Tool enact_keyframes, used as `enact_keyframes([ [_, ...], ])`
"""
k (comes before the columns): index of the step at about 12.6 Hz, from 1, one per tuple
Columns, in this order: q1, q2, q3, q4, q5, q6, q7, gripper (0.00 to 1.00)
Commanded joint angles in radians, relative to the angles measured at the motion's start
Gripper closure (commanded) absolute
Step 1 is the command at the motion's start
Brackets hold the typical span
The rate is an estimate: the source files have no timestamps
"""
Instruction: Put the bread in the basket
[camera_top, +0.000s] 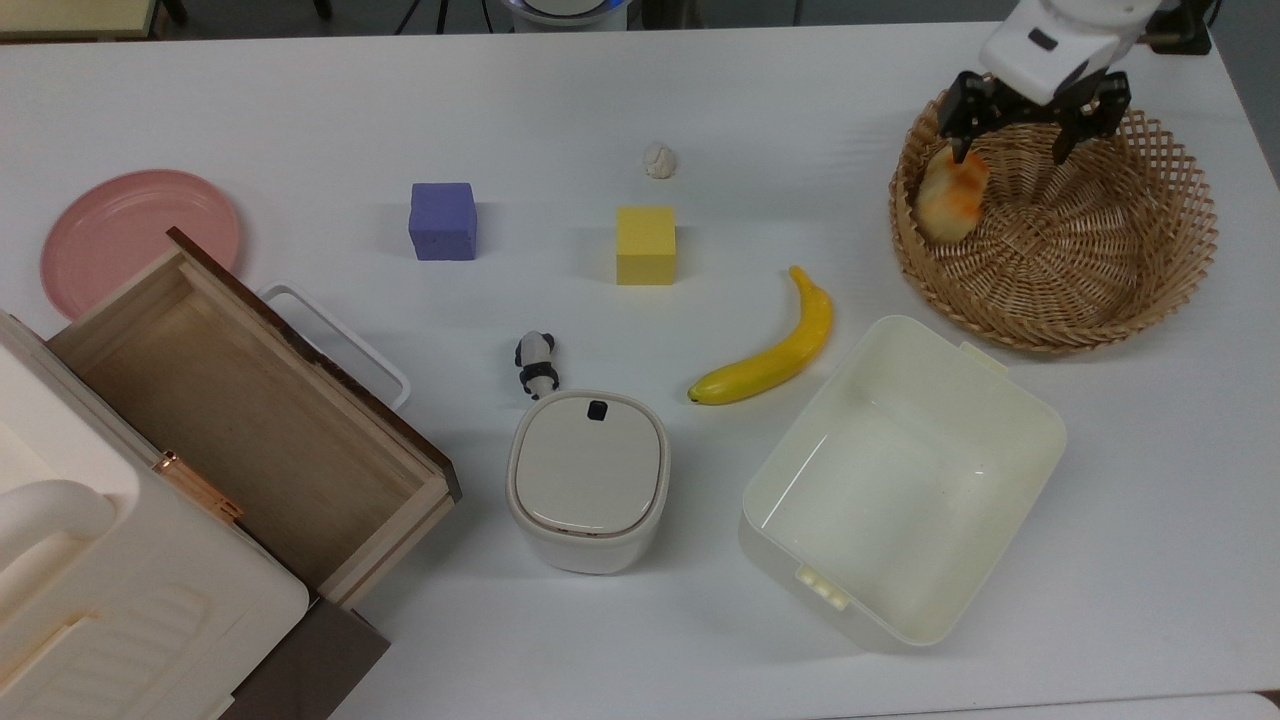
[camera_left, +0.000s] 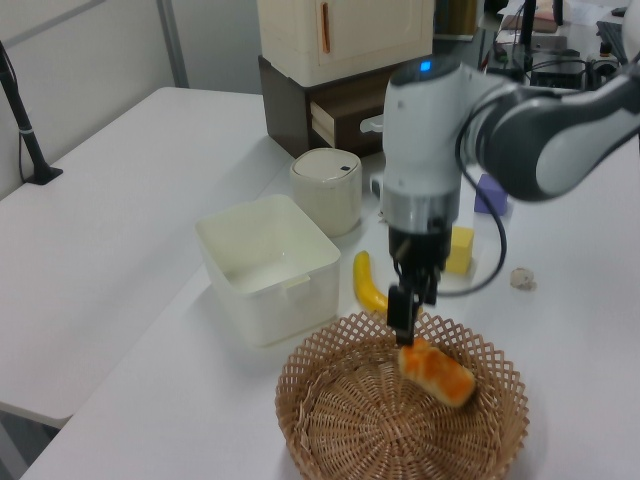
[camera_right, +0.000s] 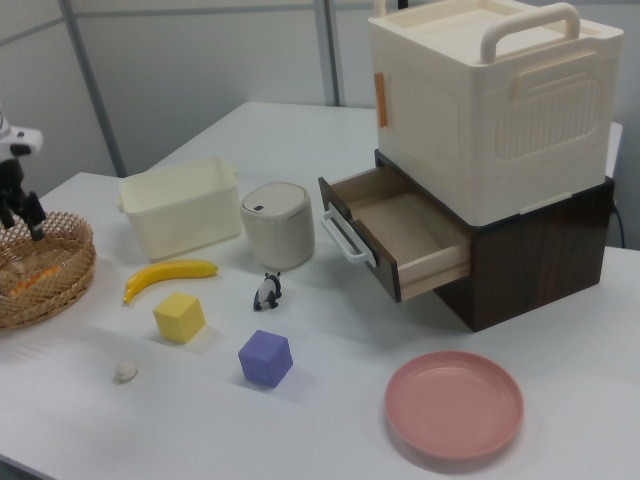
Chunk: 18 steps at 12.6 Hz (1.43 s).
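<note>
Nearest in the top view, at lower left: a cream storage box (camera_top: 120, 590) on a dark cabinet, its wooden drawer (camera_top: 250, 420) pulled out. Bottom centre: a small lidded cream bin (camera_top: 588, 480); lower right of centre, an open cream plastic tub (camera_top: 900, 480). Just above the bin, a toy panda (camera_top: 536, 362); right of it, a yellow banana (camera_top: 775, 345) lying on the white worktop (camera_top: 300, 110). Mid frame: a yellow foam cube (camera_top: 646, 244) and a purple cube (camera_top: 442, 220), with a pink plate (camera_top: 135, 235) at the left edge. Farther up, a tiny whitish lump (camera_top: 659, 160).

At upper right, the wicker basket (camera_top: 1150, 290): round, tan, open lattice rim, tight spiral base. Inside it, against the wall on the top view's left, the bread (camera_top: 948, 195): small oblong loaf, pale yellow with orange glazed patches, tilted against the weave. In the left view, low in the frame, the bread (camera_left: 436, 371) lying on the basket's (camera_left: 330, 370) floor toward the far side.

Above the bread, the tool (camera_top: 1012, 128), black fingers spread apart, gripping nothing, one fingertip just over the loaf's upper end. In the left view, the tool (camera_left: 403, 312) just above the rim, apart from the bread.
</note>
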Motion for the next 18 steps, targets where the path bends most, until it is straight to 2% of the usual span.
enact_keyframes([
  [1, -0.172, -0.158, 0.063, -0.013, -0.034, -0.233, -0.133, 0.00],
  [3, -0.255, -0.230, 0.059, -0.013, -0.033, -0.345, -0.271, 0.00],
  [5, -0.385, -0.284, 0.054, -0.013, -0.027, -0.414, -0.398, 0.00],
  [6, -0.428, -0.296, 0.043, -0.013, -0.025, -0.439, -0.479, 0.00],
  [7, -0.448, -0.300, 0.007, -0.013, -0.025, -0.462, -0.535, 0.00],
  [9, -0.452, -0.298, -0.138, -0.025, -0.014, -0.444, -0.624, 0.00],
  [11, -0.478, -0.298, -0.216, -0.071, -0.007, -0.354, -0.731, 0.00],
  [13, -0.496, -0.287, -0.253, -0.068, -0.002, -0.315, -0.781, 0.00],
  [14, -0.499, -0.287, -0.254, -0.044, -0.005, -0.327, -0.766, 0.00],
  [18, -0.512, -0.300, -0.248, -0.046, -0.011, -0.338, -0.703, 0.00],
])
